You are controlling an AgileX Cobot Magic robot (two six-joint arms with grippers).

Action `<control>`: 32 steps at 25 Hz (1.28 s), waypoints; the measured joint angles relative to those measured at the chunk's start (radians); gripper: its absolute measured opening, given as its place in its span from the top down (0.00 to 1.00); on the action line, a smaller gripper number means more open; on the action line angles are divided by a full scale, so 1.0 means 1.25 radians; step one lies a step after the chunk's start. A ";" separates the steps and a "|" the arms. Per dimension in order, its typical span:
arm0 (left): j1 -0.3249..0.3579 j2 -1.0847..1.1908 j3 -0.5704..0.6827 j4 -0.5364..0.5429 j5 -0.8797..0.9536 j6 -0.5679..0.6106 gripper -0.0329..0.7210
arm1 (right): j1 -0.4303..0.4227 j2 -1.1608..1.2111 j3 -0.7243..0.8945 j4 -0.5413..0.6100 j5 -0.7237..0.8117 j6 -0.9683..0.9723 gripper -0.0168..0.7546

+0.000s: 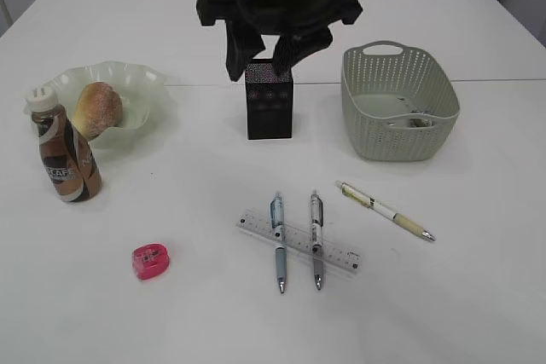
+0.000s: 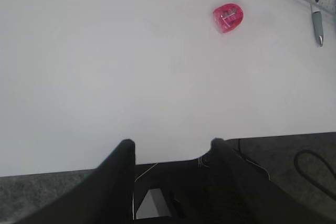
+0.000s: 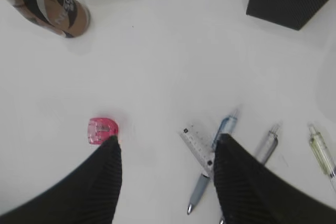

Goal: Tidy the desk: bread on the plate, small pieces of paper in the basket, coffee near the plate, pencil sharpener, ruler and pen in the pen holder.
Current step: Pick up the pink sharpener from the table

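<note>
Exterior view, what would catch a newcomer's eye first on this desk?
Probably the bright pink pencil sharpener, alone at the front left of the white desk. Next, the two pens lying across the clear ruler at front centre, and the bread on the plate behind the coffee bottle.

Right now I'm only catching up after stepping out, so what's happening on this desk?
A two-armed robot is tidying it, and neither hand holds anything. The left hand and right hand are both open above the table. The bread is on the plate, with the coffee beside it. The pink sharpener, the ruler and three pens lie loose in front of the pen holder.
</note>
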 joint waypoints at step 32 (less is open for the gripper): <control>-0.093 0.350 0.000 -0.124 -0.159 -0.083 0.36 | -0.080 -0.017 -0.001 -0.112 0.076 -0.073 0.44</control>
